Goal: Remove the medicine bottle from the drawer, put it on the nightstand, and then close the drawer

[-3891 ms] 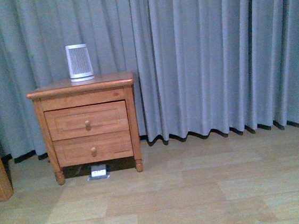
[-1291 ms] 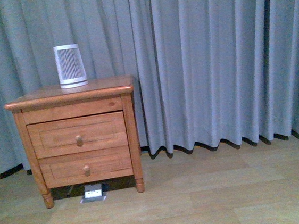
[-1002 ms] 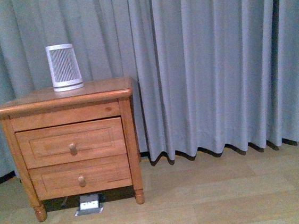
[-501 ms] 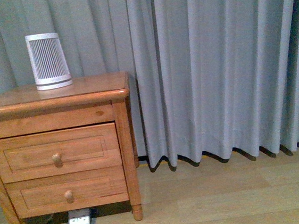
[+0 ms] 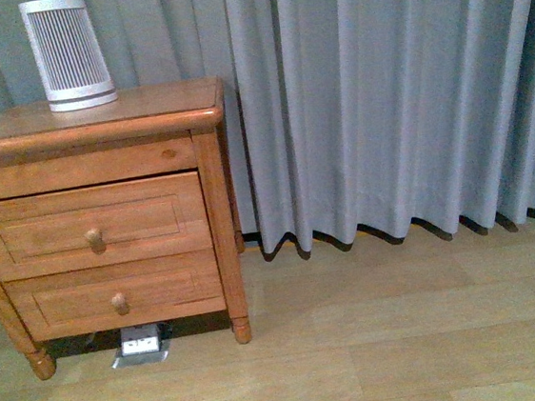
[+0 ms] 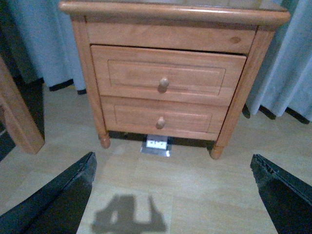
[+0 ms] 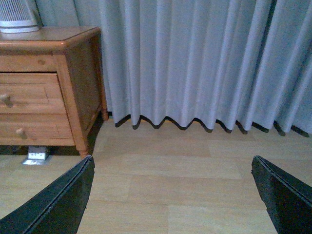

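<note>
Left pincer (image 6: 173, 165), spread wide, faces the nightstand's (image 6: 170, 12) drawer (image 6: 200, 73), well apart.

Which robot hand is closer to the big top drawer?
Left. The left gripper faces the drawer squarely; the right gripper is off beside the nightstand, facing the curtain.

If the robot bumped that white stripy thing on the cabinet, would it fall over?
Probably not easily. The white slatted device is wider at its base, so it likely resists tipping. The nightstand has a glossy top, so a push would more likely slide it. Its slats suggest a hollow, fairly light shell.
</note>
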Controlling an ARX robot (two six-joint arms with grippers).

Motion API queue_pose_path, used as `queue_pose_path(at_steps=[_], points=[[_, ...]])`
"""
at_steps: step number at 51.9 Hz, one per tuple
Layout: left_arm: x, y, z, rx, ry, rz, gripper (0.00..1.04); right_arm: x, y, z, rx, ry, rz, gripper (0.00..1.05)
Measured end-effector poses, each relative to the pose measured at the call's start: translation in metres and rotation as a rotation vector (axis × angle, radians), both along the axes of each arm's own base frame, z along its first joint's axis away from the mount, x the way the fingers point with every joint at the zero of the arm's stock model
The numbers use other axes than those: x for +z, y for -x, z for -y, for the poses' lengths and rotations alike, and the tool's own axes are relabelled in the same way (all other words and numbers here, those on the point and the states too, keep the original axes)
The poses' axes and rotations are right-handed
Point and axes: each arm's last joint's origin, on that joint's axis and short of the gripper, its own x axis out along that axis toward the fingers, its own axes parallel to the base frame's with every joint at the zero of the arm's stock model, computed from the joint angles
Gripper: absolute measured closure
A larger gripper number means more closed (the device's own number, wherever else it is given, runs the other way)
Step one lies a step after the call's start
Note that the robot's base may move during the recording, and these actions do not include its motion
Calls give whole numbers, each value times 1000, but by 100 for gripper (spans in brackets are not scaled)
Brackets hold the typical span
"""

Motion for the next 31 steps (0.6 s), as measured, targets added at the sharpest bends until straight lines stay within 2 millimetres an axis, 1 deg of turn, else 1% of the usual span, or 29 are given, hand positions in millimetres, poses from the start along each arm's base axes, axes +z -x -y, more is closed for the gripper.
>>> queue_pose_path(at_steps=[8,9,13,14,17,23,24,30,31], points=[[-1,-56,8,-10,-53,63,7,0,0,0,0,0,0,7],[-1,-59,8,-10,-56,68,7,0,0,0,0,0,0,7],[-3,-87,11,-14,-83,103,7,0,0,0,0,0,0,7],[-4,-97,11,-22,-96,119,7,0,0,0,0,0,0,7],[-8,-112,11,-23,-114,140,7,0,0,0,0,0,0,7],[-24,-147,7,-35,-153,152,7,0,0,0,0,0,0,7],[-26,-150,6,-36,-161,151,7,0,0,0,0,0,0,7],[-50,-181,-3,-15,-185,128,7,0,0,0,0,0,0,7],[-52,-183,-4,-13,-185,126,7,0,0,0,0,0,0,7]])
